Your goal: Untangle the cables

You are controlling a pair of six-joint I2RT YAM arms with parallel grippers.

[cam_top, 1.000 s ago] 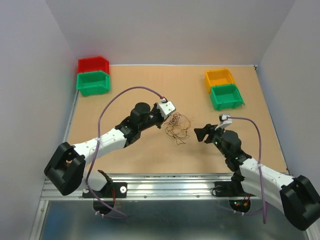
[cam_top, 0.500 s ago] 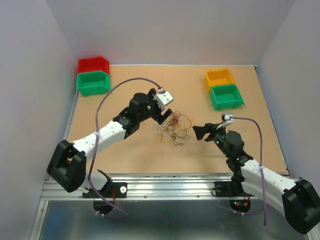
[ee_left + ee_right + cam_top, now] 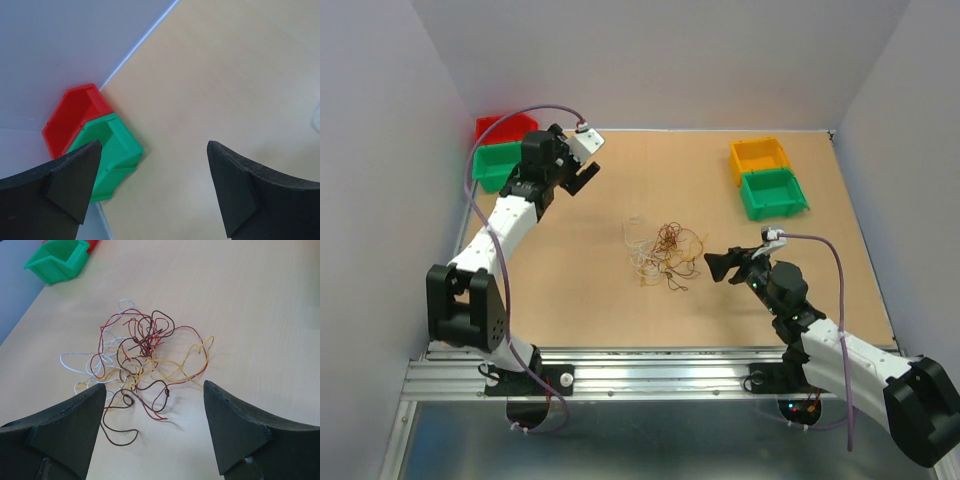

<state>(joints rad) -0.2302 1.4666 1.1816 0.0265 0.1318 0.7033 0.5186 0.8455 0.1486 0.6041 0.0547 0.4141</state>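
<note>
1. The tan table (image 3: 620, 180) is closed in by pale walls at the left, back and right, with a metal rail along the near edge. Broad bare board surrounds the middle.
2. The left gripper (image 3: 584, 176) is raised at the far-left corner, well apart from the cables (image 3: 665, 252). In its wrist view its fingers (image 3: 75, 175) stand wide apart with board and part of a green bin between them.
3. The right gripper (image 3: 718, 265) is low, just right of the tangle. Its jaws are spread and hold nothing, and they face the cables without touching them.
4. A red bin (image 3: 500, 127) sits in the far-left corner against the wall, with a green bin (image 3: 492, 165) touching its near side; the left arm partly covers both from above.
5. At the far right an orange bin (image 3: 758, 153) stands with a second green bin (image 3: 772, 192) touching its near side.
6. Every cable lies on the board, outside all four bins.
7. The cables form one loose clump near the table's centre, between the two grippers and far nearer the right one.
8. The clump has no clear long axis, being slightly wider left to right. Whitish loops lie at its left, red and brown knot in the middle, a yellow loop reaches right, and a brown loop trails toward the near edge
</note>
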